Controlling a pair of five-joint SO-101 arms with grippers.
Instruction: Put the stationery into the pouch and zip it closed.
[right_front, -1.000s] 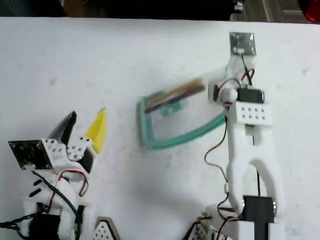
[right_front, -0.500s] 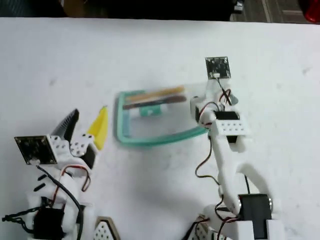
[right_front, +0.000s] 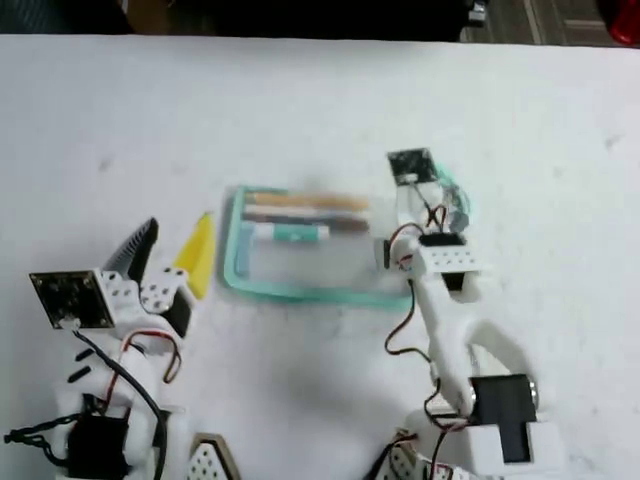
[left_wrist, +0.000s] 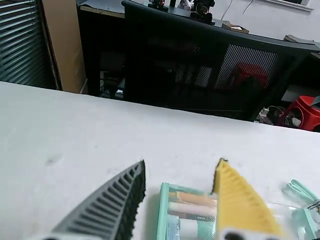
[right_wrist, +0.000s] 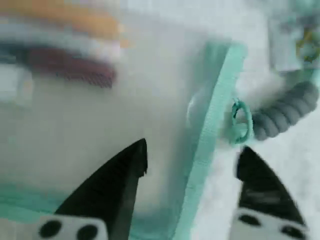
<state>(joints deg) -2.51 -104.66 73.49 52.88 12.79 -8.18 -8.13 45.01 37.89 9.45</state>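
Right gripper (right_wrist: 194, 149) spread astride pouch (right_front: 310, 268) edge, stationery (right_front: 300, 203) inside

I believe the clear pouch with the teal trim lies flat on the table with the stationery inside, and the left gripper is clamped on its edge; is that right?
Not quite: the left gripper is open and holds nothing, standing beside the pouch, as the high view shows. The rest stands: the pouch lies flat on the table with the stationery inside.
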